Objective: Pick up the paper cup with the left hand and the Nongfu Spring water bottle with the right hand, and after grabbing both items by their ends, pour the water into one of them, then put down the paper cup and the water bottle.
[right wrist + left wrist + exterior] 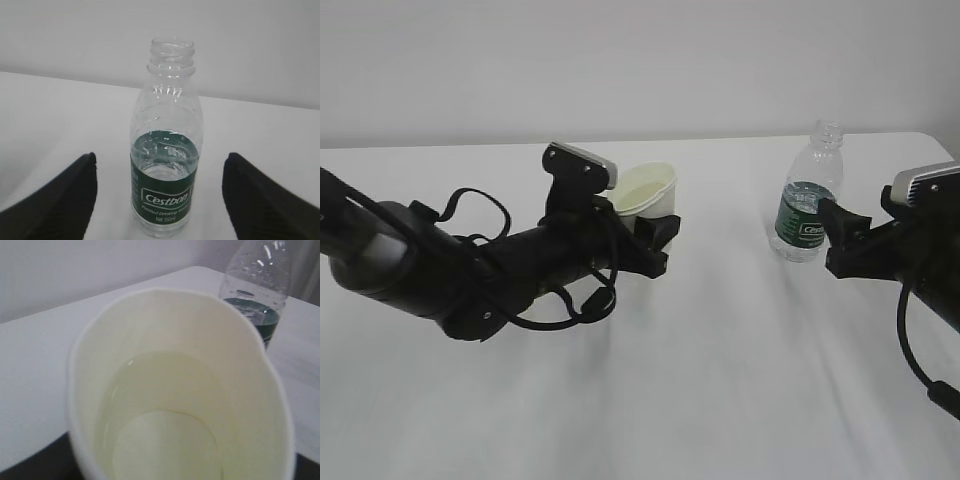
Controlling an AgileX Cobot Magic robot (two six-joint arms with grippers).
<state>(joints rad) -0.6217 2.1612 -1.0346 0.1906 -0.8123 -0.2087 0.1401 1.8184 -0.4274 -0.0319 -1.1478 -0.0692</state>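
On the white table point(720, 380), the left arm lies low and stretched across the middle, its left hand point(655, 240) gripping the paper cup point(648, 195), which tilts and holds pale water point(165, 405). The bottle point(807, 195) stands upright, long axis vertical, straight ahead of the right hand point(845, 240). That hand is level, spread wide, and empty, the bottle apart from both fingers point(60, 200).

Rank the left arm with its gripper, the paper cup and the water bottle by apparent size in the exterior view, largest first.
1. Left arm with its gripper: by far the largest, though it is also nearest the camera.
2. Water bottle: taller than the cup.
3. Paper cup: smallest, partly hidden by the gripper.
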